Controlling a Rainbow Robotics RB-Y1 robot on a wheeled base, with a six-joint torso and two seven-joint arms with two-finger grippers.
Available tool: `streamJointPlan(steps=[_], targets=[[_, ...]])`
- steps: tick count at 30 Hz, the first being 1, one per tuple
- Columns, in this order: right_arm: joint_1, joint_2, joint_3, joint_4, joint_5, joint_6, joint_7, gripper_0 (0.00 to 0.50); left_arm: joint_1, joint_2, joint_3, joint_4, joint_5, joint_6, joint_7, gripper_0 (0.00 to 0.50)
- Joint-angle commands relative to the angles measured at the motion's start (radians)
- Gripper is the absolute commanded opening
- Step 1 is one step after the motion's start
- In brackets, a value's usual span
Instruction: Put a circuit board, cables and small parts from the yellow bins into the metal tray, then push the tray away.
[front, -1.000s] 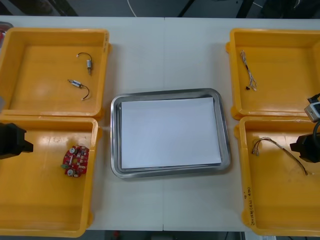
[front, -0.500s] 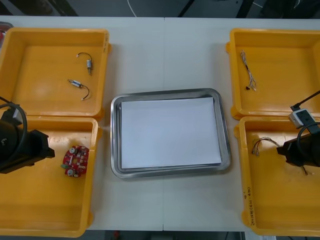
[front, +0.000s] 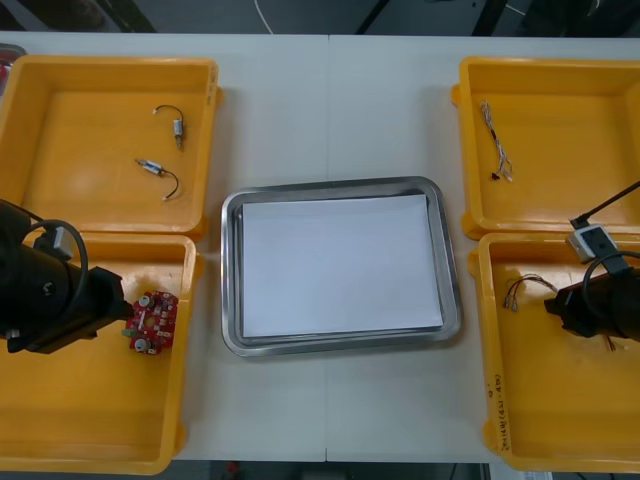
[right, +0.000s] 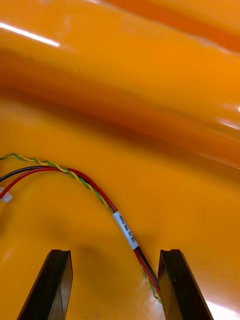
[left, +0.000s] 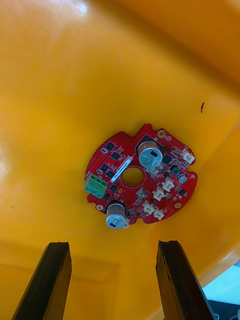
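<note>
Since 0.5 s ago, both closer in, both spread wide: left gripper (left: 113, 245) at circuit board (left: 120, 172), right gripper (right: 116, 252) astride cable (right: 125, 230).

Right arm (front: 605, 305) hides middle part of red and yellow cable (right: 125, 231) in front view.

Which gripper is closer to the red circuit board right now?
Left. The left gripper hangs open just short of the circuit board in the near left bin; the right gripper is across the table, open over the red and yellow cable in the near right bin.
</note>
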Motion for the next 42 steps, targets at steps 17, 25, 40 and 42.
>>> streamJointPlan(steps=[17, 25, 40, 42], targets=[[-0.053, -0.066, 0.085, 0.101, -0.014, -0.057, -0.022, 0.5, 0.053, -0.013, -0.118, 0.034, -0.067, -0.072, 0.061, 0.5], [-0.055, -0.07, 0.093, 0.101, -0.016, -0.057, -0.03, 0.5, 0.054, -0.013, -0.156, 0.05, -0.096, -0.112, 0.068, 0.5], [-0.053, -0.074, 0.105, 0.101, -0.017, -0.057, -0.031, 0.0, 0.056, -0.013, -0.222, 0.088, -0.129, -0.187, 0.074, 0.5], [-0.053, -0.074, 0.107, 0.101, -0.017, -0.056, -0.033, 0.0, 0.056, -0.011, -0.23, 0.092, -0.134, -0.195, 0.074, 0.5]])
